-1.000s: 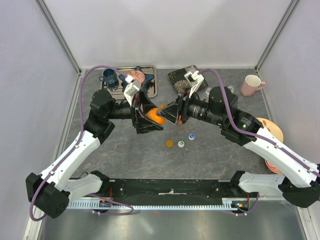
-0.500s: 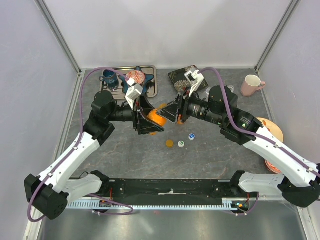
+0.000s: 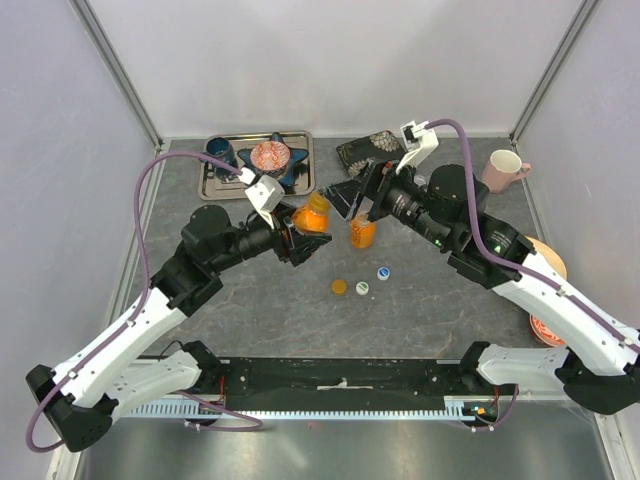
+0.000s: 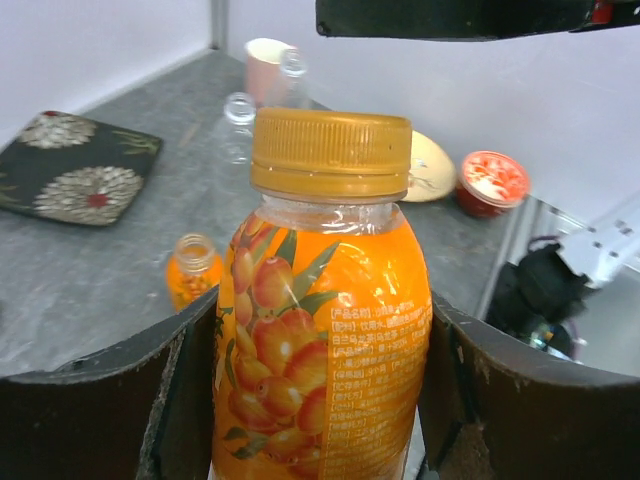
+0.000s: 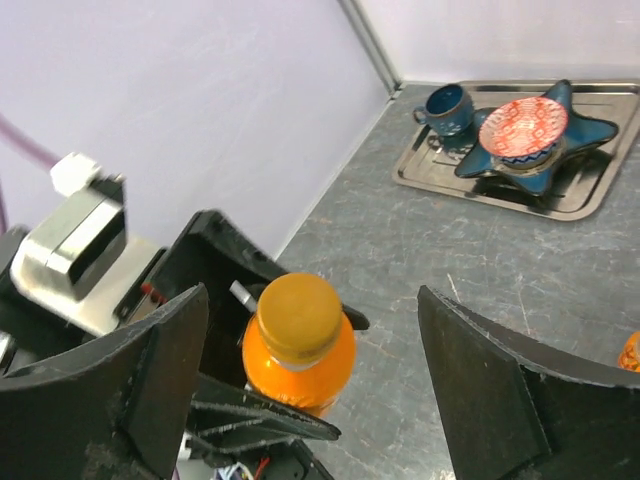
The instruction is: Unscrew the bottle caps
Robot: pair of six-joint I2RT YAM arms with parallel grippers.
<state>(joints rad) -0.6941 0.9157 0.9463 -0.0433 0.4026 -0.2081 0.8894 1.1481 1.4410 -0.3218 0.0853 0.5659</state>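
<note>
Left gripper (image 3: pixel 303 233) is clamped around the orange bottle (image 4: pixel 322 320) at mid-table, yellow cap (image 4: pixel 331 152) on, with the arm stretched in from the near left. Right gripper (image 3: pixel 352 198) hangs just right of it, fingers spread wide, arm reaching in from the near right.

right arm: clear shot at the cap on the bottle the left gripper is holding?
Likely yes. The right gripper is open, and the cap shows centred between its fingers with nothing between. The left gripper clamps the bottle lower down, on its body, so the cap stands free.
</note>
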